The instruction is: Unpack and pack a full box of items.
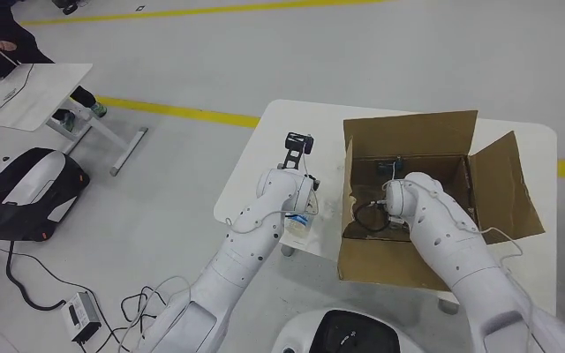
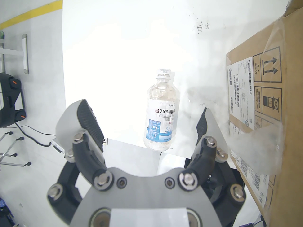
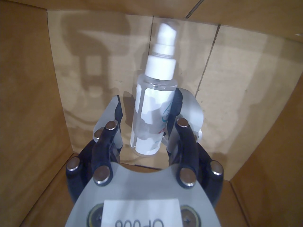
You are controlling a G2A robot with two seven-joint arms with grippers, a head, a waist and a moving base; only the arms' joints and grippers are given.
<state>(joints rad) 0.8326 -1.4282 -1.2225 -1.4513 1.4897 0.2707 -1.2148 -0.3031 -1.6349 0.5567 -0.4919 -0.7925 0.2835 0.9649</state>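
Observation:
A clear bottle (image 2: 161, 114) with a white cap and a blue-and-white label lies on its side on the white table (image 2: 130, 36), close to its near edge. My left gripper (image 2: 144, 109) is open, a short way back from the bottle, with nothing between its fingers. The open cardboard box (image 1: 415, 256) sits on the right side of the table, and my right arm (image 1: 415, 207) goes down into it. Inside it, my right gripper (image 3: 148, 106) is open around a clear spray bottle (image 3: 151, 109) with a white nozzle. One pad (image 3: 176, 106) touches the bottle; a small gap shows at the other.
The box's labelled side wall (image 2: 260, 109) with loose clear tape stands just beside my left gripper. Its flaps (image 1: 508, 190) are folded outward. The dark item (image 1: 388, 165) near the box's far inner wall is my right wrist's camera. A black device (image 1: 35, 190) and cables lie on the floor.

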